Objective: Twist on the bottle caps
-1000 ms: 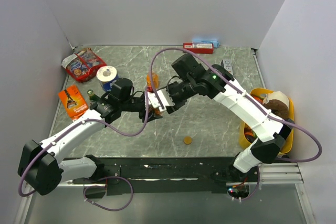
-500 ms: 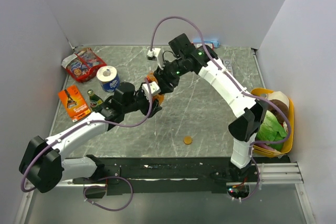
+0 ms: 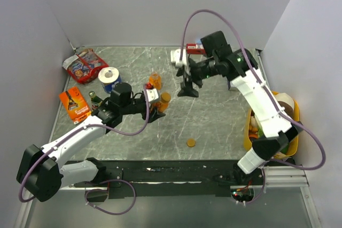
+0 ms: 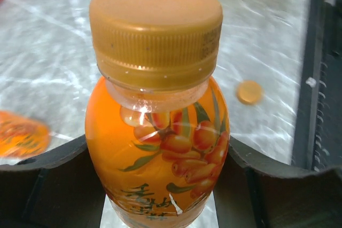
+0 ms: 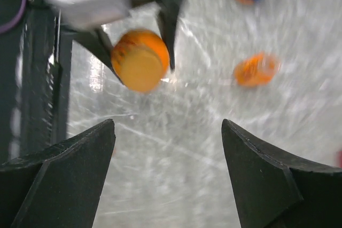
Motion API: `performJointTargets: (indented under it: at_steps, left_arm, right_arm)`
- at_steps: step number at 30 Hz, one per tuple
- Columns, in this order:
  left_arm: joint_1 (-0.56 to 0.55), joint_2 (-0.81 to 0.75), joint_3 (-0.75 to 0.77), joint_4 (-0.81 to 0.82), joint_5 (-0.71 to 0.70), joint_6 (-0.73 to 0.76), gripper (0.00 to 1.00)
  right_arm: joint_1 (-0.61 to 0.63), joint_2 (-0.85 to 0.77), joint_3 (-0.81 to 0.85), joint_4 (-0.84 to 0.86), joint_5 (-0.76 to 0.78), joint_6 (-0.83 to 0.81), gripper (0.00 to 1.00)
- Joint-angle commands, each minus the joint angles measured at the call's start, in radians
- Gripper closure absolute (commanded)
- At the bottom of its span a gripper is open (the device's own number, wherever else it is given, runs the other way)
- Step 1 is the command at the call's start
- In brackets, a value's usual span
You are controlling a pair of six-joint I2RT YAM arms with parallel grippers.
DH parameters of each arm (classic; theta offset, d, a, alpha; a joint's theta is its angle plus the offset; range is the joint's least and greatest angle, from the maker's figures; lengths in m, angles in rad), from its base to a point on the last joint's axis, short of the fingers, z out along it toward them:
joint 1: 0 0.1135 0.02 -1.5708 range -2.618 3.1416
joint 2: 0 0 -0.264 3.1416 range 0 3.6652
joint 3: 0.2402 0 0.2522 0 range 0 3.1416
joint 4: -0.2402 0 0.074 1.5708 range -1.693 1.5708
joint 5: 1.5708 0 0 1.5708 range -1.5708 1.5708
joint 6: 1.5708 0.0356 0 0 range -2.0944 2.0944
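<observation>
My left gripper (image 3: 158,105) is shut on a small orange bottle (image 4: 160,153) with a berry label and holds it upright. An orange cap (image 4: 155,30) sits on its neck. My right gripper (image 3: 188,88) hangs open and empty over the table, up and to the right of that bottle; in the right wrist view the capped bottle (image 5: 140,60) shows beyond its spread fingertips (image 5: 101,132). A second orange bottle (image 3: 155,81) stands just behind the held one, too blurred to tell whether it is capped. A loose orange cap (image 3: 191,142) lies near the front edge.
A toilet-paper roll (image 3: 109,76), a dark green bottle (image 3: 95,99), an orange packet (image 3: 75,105) and a red snack bag (image 3: 84,65) crowd the left side. A red box (image 3: 202,48) lies at the back wall. A yellow basket (image 3: 249,138) of food stands at the right edge.
My right gripper has opened, let go of the top of the held bottle and pulled away up and to the right. The left gripper still holds the bottle, in about the same place.
</observation>
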Motion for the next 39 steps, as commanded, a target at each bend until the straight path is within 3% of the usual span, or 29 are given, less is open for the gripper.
performJointTargets:
  at_steps: [1,8,14,20,31,36,39]
  left_arm:
    - [0.003,0.031,0.117,-0.147,0.196,0.164,0.99]
    - [0.003,0.034,0.133,-0.167,0.205,0.221,0.99]
    - [-0.001,0.033,0.142,-0.169,0.207,0.227,0.99]
    - [-0.001,0.027,0.147,-0.164,0.200,0.223,0.99]
    - [-0.006,0.023,0.145,-0.161,0.197,0.226,0.99]
    - [-0.008,0.017,0.137,-0.141,0.182,0.210,0.99]
    - [-0.009,0.013,0.120,-0.092,0.136,0.165,0.99]
  right_arm:
    - [0.106,-0.069,-0.050,-0.034,0.010,-0.312,0.14]
    - [0.220,-0.092,-0.158,-0.027,0.083,-0.487,0.17]
    - [0.237,-0.063,-0.137,-0.006,0.074,-0.451,0.23]
    - [0.237,-0.032,-0.114,-0.020,0.085,-0.446,0.38]
    - [0.242,-0.046,-0.177,0.069,0.109,-0.401,0.39]
    - [0.242,-0.030,-0.167,0.046,0.112,-0.395,0.52]
    - [0.242,-0.008,-0.134,0.034,0.114,-0.337,0.68]
